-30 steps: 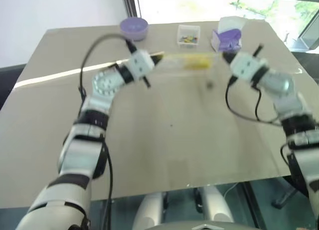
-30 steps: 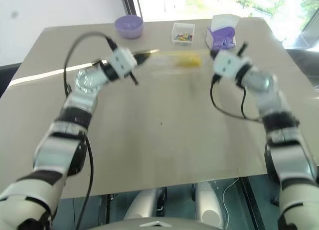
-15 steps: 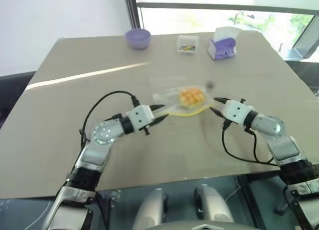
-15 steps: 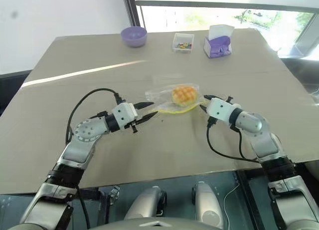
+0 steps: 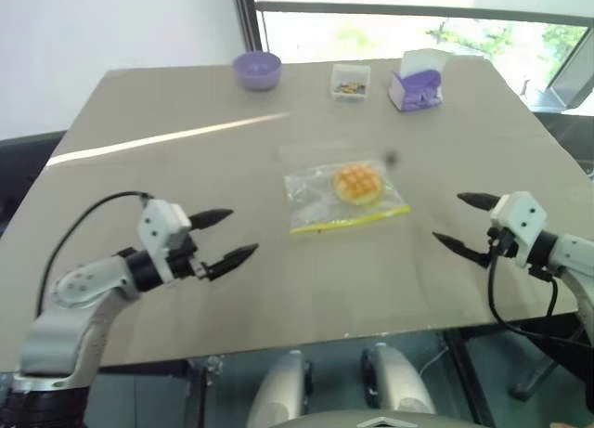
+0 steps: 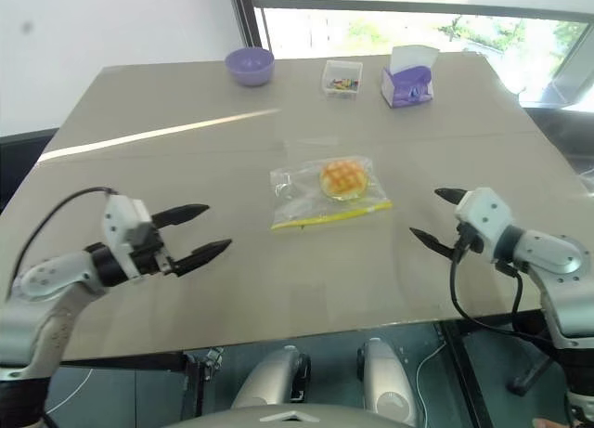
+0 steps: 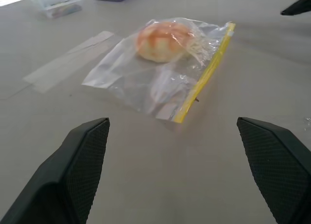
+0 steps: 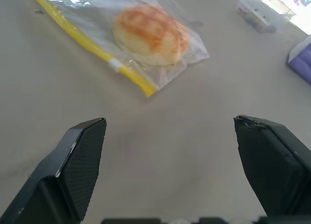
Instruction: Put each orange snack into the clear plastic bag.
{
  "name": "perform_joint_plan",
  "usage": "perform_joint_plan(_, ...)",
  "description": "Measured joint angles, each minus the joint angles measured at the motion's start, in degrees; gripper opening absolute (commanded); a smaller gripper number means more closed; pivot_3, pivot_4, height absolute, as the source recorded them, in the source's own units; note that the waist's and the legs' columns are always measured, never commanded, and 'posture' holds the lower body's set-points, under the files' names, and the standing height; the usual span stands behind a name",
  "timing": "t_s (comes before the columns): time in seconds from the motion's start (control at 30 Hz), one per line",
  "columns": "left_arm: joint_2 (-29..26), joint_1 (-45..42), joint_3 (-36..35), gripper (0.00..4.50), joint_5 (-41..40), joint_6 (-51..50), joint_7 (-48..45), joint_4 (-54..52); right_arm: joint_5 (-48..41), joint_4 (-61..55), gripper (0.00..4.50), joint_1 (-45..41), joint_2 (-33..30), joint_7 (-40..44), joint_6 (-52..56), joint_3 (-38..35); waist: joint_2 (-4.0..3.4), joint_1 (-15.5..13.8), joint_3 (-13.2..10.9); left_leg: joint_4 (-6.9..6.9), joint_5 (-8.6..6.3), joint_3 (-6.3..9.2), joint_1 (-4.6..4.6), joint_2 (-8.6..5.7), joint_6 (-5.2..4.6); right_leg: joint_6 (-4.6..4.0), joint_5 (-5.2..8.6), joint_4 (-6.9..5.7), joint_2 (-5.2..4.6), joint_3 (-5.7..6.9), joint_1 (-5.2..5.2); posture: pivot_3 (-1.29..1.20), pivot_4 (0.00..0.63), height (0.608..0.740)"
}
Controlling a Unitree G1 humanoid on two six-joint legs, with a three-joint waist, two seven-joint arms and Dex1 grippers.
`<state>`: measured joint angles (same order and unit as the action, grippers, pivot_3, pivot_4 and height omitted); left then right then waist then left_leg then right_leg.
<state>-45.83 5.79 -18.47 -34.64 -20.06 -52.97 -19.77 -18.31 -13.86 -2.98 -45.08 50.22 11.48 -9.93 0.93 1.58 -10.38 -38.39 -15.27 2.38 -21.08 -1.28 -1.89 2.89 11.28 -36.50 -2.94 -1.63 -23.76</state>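
The orange snack [image 5: 357, 181] lay inside the clear plastic bag [image 5: 342, 199], toward the bag's far right corner. The bag rested flat near the middle of the table [image 5: 278, 279], with its yellow seal strip [image 5: 351, 222] along the near edge. You had both grippers clear of the bag, well apart from it on either side. Your left gripper [image 5: 225, 234] hung over the near left part of the table, fingers spread wide and grasping nothing. Your right gripper [image 5: 461, 219] hung at the near right edge, fingers likewise released and empty. At the far edge stood a purple bowl [image 5: 256, 69] to the left, a small clear box [image 5: 350, 81] of colourful bits in the middle, and a purple and white box [image 5: 419, 78] to the right.
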Motion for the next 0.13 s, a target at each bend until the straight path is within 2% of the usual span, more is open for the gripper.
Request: perform_joint_plan(0.13,-1.1,2.1,-3.3,4.44,-2.0,-2.3,-1.1,-0.9,-4.4,-5.3,4.49,3.8,-1.7,1.3,4.3,-3.5,0.01,-0.2,0.0,0.00,0.00,-0.04,0.01,0.06,0.00,0.05,0.05,0.03,0.04,-0.01,0.00,0.00,0.150,0.740)
